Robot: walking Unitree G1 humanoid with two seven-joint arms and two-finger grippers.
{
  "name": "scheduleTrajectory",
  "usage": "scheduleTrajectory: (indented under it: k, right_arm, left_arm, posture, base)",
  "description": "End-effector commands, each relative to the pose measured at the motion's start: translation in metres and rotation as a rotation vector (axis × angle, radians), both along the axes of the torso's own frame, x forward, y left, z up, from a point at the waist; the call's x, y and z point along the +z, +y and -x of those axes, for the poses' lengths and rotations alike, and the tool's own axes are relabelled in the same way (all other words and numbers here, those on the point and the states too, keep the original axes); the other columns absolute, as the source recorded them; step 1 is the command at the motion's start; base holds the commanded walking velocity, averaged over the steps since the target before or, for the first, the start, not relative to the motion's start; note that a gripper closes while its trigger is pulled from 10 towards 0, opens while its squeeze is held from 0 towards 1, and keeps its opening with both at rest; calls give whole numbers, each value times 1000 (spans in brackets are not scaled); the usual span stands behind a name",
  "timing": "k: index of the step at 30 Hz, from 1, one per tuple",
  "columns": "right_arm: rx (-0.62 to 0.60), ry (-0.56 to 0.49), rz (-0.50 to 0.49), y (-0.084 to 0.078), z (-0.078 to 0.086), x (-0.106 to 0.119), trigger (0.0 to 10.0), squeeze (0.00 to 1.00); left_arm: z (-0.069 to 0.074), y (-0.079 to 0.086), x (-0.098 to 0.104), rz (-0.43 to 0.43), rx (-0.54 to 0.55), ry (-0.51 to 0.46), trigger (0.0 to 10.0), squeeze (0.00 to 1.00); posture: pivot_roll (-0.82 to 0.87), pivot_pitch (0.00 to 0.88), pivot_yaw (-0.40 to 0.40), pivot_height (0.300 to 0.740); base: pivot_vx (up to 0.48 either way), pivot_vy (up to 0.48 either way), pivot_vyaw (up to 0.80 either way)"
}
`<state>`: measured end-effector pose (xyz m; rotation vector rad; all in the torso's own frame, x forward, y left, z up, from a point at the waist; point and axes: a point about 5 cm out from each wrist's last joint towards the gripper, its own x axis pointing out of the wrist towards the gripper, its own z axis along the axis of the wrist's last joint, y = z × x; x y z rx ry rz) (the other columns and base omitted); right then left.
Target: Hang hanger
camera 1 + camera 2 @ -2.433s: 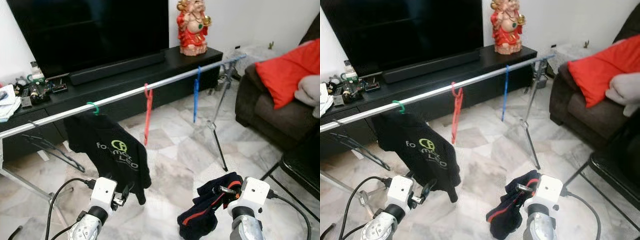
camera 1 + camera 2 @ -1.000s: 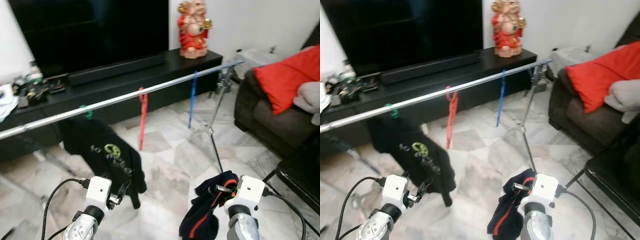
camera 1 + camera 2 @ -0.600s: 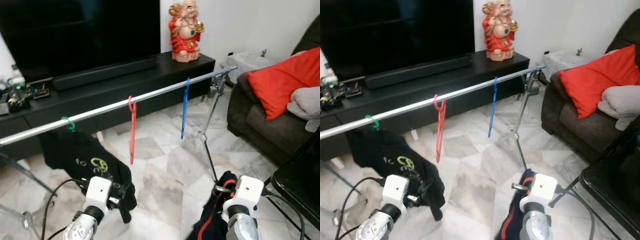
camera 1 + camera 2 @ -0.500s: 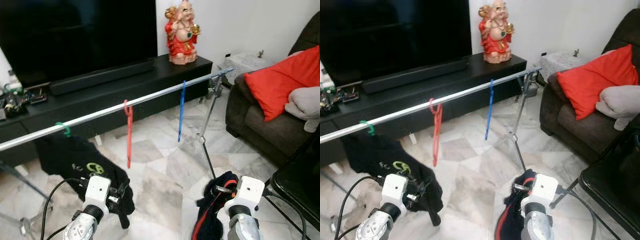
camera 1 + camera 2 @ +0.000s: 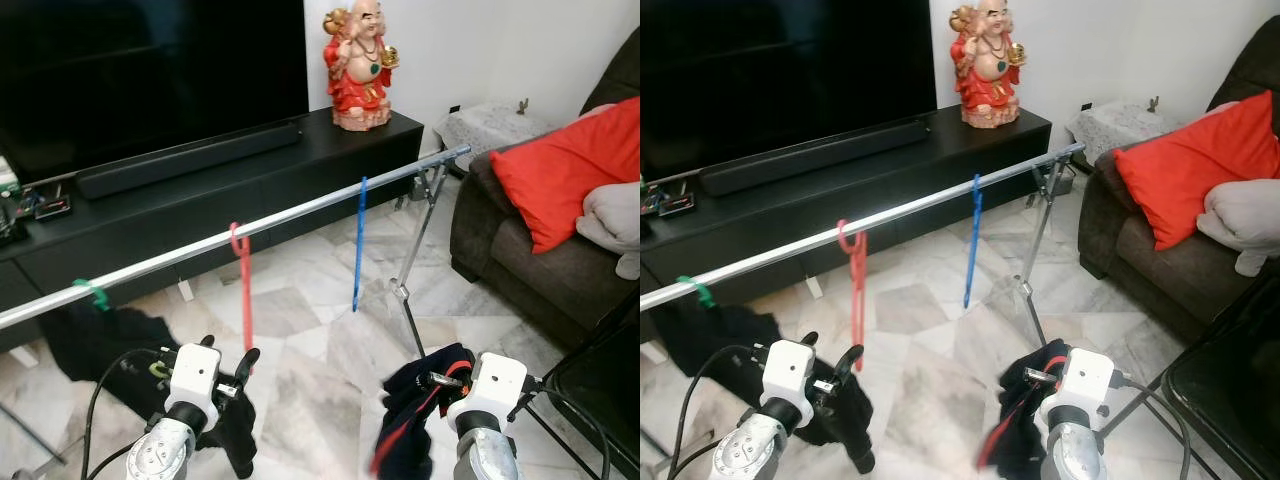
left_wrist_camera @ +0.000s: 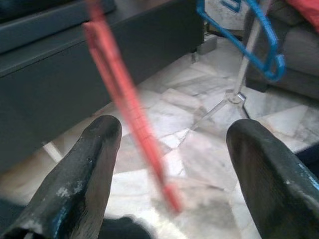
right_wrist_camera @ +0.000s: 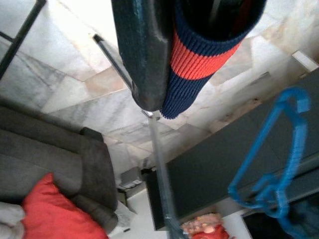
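Right tool [image 5: 440, 381] is clenching a dark garment [image 5: 412, 420], lower right of frame.
Left tool [image 6: 169, 164] is hanging released, fingers spread, facing the red hanger [image 5: 243, 285] on the rail [image 5: 300, 211] at centre.

Metal rail [image 5: 300, 211] carries green hanger [image 5: 92, 295] with black shirt [image 5: 100, 335], red hanger [image 5: 244, 285], blue hanger [image 5: 358, 240]; rail stand on marble floor [image 5: 300, 330].
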<state>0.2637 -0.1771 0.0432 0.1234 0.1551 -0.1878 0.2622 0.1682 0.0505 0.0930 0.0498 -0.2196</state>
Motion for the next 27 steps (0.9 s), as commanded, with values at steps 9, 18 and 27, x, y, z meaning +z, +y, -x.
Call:
scheduleTrajectory:
  k: [9,18,27]
  right_arm:
    - [0,-36,5,1,-1,5,10000,0]
    - [-3,-30,3,1,0,4,10000,0]
    - [-2,-31,4,2,-1,4,10000,0]
  left_arm:
    - [-3,7,6,2,22,-16,10000,0]
    - [-6,5,11,28,8,-23,10000,0]
    - [-23,-8,30,60,-63,-18,10000,0]
  posture:
    - [56,36,49,740]
    - [57,36,50,740]
    - [54,37,52,740]
  base:
    - [336,0,428]
    - [71,0,0]
    - [0,0,0]
